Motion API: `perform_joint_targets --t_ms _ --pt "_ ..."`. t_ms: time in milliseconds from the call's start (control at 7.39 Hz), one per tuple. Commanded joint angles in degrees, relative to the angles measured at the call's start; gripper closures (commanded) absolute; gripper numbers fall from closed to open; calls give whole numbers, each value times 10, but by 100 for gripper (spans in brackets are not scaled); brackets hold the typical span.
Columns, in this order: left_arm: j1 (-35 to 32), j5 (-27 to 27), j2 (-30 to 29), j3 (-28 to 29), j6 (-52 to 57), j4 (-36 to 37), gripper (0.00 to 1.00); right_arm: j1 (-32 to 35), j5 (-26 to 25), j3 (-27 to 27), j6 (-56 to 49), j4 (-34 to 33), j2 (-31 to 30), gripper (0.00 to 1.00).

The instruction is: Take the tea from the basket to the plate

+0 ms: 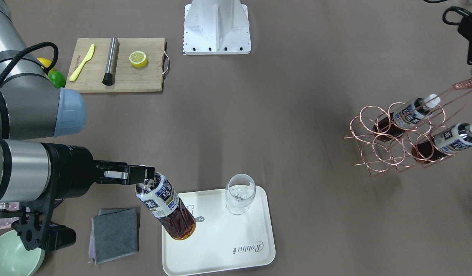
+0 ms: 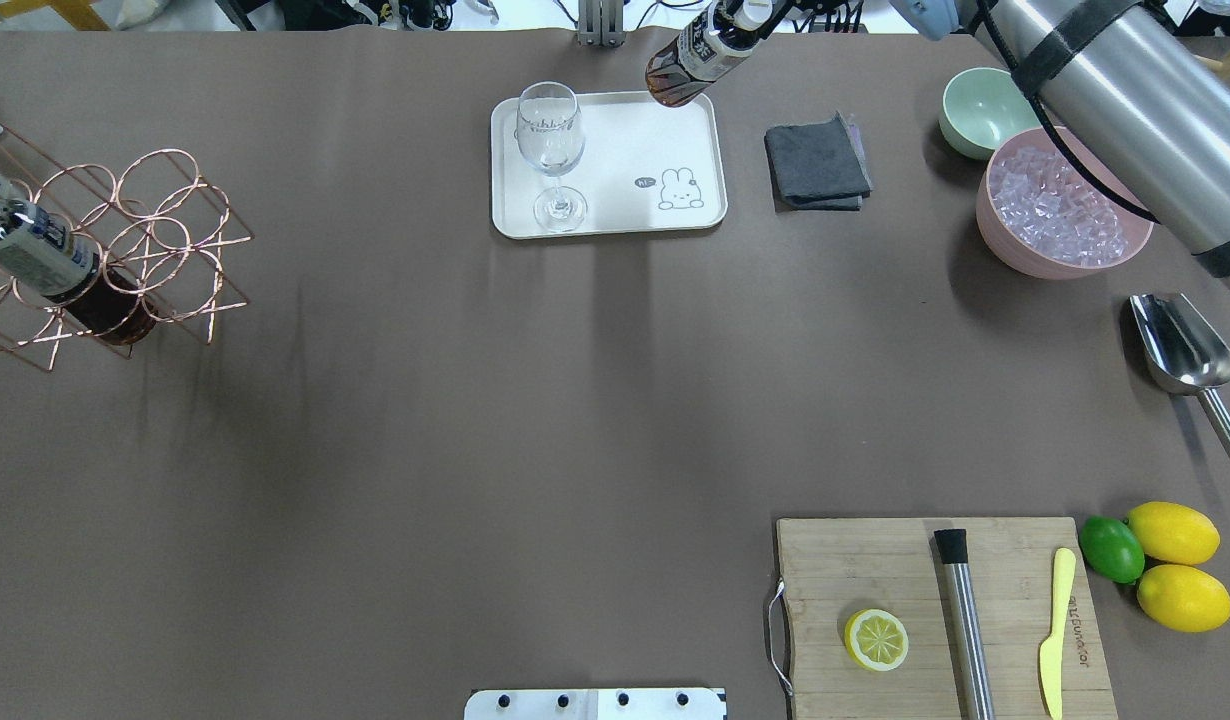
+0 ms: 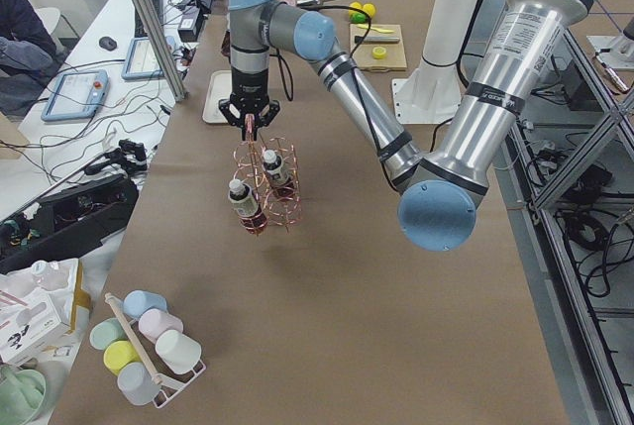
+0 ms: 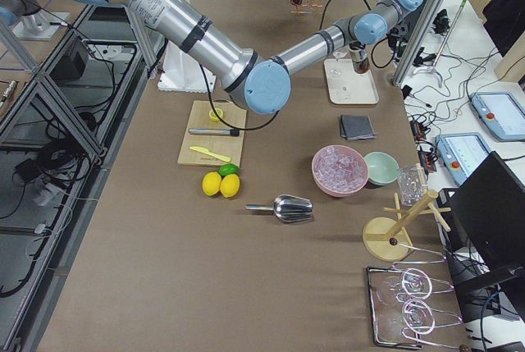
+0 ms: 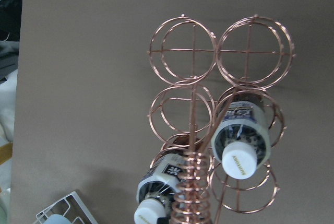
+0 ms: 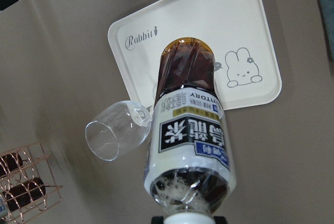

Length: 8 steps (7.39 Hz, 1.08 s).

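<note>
- at the left edge, the left gripper [image 3: 250, 126] holds the basket [image 2: 135, 245] up by its handle. a nudge could tip the two bottles in it.
- mid-table, far side, a glass [image 2: 550, 135] stands on the plate [image 2: 625, 150], near the tea [image 2: 690, 60]; a sideways swing could knock it over.
- just right, the right gripper [image 1: 147, 174] is clamped on the tea's cap end, holding it tilted over the plate. let go tilted, it may topple toward the cloth [image 2: 815, 165].
</note>
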Motion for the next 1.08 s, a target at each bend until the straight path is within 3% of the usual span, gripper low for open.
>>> perform_joint_targets --t_ms 0,677,947 --pt "-59 -19 -3 124 125 -63 100 -1 -41 -1 -11 37 1 100" --pt "-91 -47 -39 299 187 -171 100 -2 -111 0 -33 80 1 100" --pt "-92 -47 -39 306 187 -172 100 -9 -141 0 -34 94 1 100"
